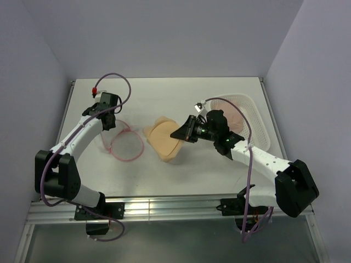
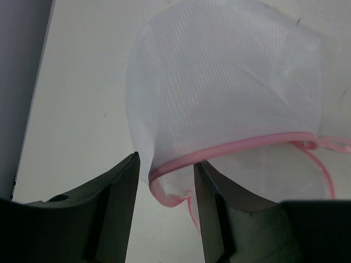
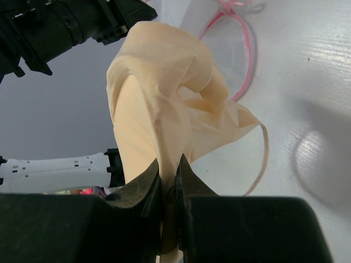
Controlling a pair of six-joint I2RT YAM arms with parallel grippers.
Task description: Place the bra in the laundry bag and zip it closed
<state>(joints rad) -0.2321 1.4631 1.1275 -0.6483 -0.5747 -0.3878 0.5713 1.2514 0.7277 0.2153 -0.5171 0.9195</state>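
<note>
**Desk:** What is shown at the middle of the white table?

**Caption:** A soft peach-tan fabric bra with padded cups is pictured pinched in the right gripper. The jaws are clamped tight on a fold of the cloth. From the right wrist, the fabric is seen bunched beyond the fingers, with one thin strap looped out to the side.

**Desk:** And where is the bag placed?

**Caption:** The small round laundry bag, made of translucent white mesh and rimmed with a pink zipper, is laid on the table just left of the bra. The left gripper is positioned at the bag's far-left edge. In the left-wrist view its jaws are held apart, and the pink rim and a puffed dome of mesh are framed between them. A gap is visible beside one finger, so no grip is shown.

**Desk:** Is anything else recorded?

**Caption:** A white perforated plastic basket is set at the table's right side.
</note>
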